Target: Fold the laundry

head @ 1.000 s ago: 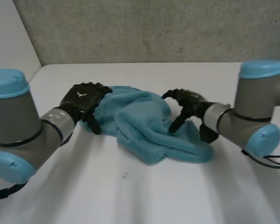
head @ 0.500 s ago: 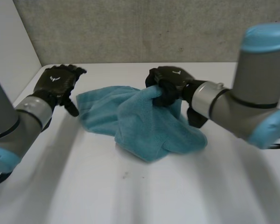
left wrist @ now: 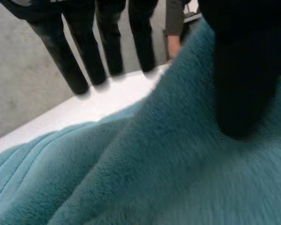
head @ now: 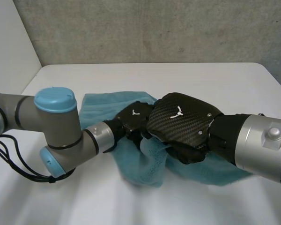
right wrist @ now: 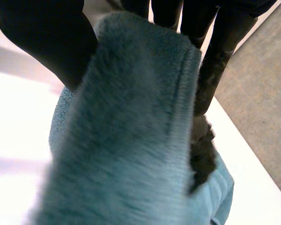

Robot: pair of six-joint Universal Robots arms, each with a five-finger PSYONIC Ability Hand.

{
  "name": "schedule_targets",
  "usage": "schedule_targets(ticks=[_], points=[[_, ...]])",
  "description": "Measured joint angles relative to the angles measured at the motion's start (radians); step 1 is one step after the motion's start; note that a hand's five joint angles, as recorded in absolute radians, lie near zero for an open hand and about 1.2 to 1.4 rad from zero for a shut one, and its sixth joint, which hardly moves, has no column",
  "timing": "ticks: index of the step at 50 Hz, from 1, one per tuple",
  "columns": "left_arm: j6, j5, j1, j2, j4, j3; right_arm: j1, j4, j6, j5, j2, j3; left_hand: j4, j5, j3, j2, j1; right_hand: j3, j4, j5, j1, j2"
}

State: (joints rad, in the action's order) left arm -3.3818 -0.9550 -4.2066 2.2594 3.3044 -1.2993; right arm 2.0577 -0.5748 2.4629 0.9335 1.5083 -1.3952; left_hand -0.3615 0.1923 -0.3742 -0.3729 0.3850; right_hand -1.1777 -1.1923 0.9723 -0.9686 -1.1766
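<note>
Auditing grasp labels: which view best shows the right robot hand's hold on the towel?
Right wrist view: the right robot hand pinches a fold of the towel between thumb and fingers. Head view gives the hand's back, which covers the pinch. Left wrist view gives towel surface under the left robot hand.

The left arm [head: 56,123] bends in from the side, its left hand [head: 133,117] partly tucked under the right hand [head: 180,119], fingers [left wrist: 68,61] straight and spread; the right arm [head: 262,147] reaches across, its thumb [right wrist: 42,37] and curled fingers pinching the cloth [right wrist: 131,140].
</note>
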Motion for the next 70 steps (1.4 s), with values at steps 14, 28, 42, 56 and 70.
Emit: schedule_targets(ticks=[14,28,42,56,70], points=[[0.008,-0.412,0.0,-0.085,0.346,0.116,-0.135,0.159,0.068,0.173,-0.145,0.189,-0.829,0.734,-0.812,-0.823,0.766,-0.004,0.0,0.0,0.0,0.0],[0.01,-0.628,0.02,-0.366,0.539,-0.032,-0.031,0.822,0.303,0.547,-0.236,0.334,-0.829,0.734,-0.815,-0.824,0.766,-0.004,0.0,0.01,0.0,-0.003],[0.012,-0.801,0.115,-0.504,0.34,-0.551,-0.045,0.743,0.215,0.488,-0.228,-0.076,-0.833,0.734,-0.817,-0.826,0.766,-0.005,0.0,0.011,0.0,-0.003],[0.181,-0.787,0.228,-0.484,-0.042,-0.501,-0.099,0.671,0.09,0.488,-0.261,-0.203,0.042,-0.053,0.049,0.052,-0.087,-0.005,0.0,0.011,0.0,-0.003],[0.015,-0.577,-0.072,-0.419,-0.069,-0.278,-0.101,0.679,0.094,0.486,-0.261,-0.217,0.007,-0.01,0.023,0.018,-0.027,-0.008,0.0,0.014,0.0,-0.003]])
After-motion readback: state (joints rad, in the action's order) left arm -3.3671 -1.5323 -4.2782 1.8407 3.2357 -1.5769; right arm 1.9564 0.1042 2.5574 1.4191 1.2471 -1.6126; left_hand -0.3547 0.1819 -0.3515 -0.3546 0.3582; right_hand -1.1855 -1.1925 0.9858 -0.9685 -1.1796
